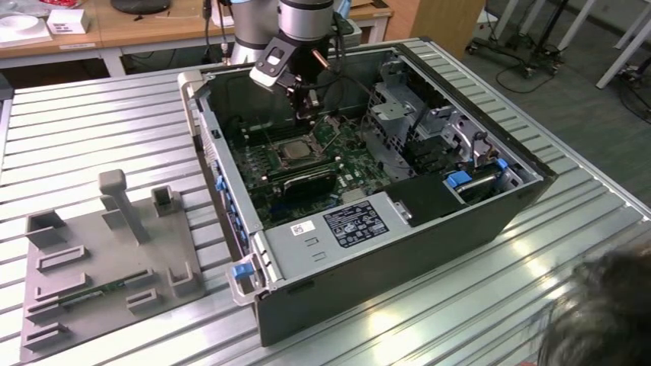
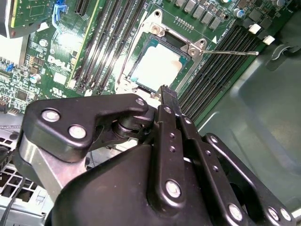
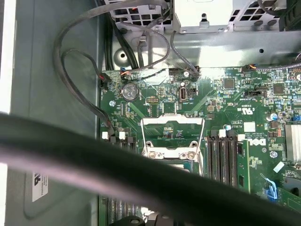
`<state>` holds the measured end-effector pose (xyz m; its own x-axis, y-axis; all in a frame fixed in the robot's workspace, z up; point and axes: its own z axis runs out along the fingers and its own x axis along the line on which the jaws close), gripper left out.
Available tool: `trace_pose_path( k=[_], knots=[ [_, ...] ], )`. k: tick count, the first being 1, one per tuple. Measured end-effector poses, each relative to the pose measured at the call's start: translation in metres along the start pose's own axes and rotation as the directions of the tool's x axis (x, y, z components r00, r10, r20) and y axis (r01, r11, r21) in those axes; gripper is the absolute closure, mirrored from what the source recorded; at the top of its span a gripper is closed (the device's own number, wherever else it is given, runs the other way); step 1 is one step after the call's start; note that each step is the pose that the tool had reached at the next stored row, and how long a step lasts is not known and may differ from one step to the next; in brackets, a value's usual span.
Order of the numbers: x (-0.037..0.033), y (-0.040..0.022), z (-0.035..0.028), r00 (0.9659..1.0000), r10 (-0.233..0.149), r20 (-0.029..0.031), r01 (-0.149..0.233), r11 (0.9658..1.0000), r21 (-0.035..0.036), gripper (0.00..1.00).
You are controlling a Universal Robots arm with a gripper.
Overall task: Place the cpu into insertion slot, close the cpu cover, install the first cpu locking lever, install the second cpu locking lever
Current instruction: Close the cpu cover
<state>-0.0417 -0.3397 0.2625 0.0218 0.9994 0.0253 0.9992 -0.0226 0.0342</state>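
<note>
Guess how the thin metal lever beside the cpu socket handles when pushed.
The locking lever is a thin bare metal rod, so probably springy rather than floppy. Smooth and narrow, it may slip under a push. It seems anchored beside the cpu, so likely pivots rather than slides.

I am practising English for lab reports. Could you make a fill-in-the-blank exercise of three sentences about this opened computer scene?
1. The small flat square chip with a dull silver-grey metal top sits in the square socket with a silver metal rim on the ____ circuit board.
2. The long narrow memory slots beside the socket are ____.
3. The grey plastic fixture plate lies on the ribbed metal table at the exterior view's ____ of the open black computer case.
Missing words: green; black; left.
</note>
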Motion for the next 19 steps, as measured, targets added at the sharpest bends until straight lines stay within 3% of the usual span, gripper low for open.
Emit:
trace_pose_path(
  k=[19],
  knots=[
    [0.0001, 0.0001, -0.0038, 1.0000, 0.000, -0.0002, 0.000, 1.0000, -0.0001, 0.89]
  ],
)
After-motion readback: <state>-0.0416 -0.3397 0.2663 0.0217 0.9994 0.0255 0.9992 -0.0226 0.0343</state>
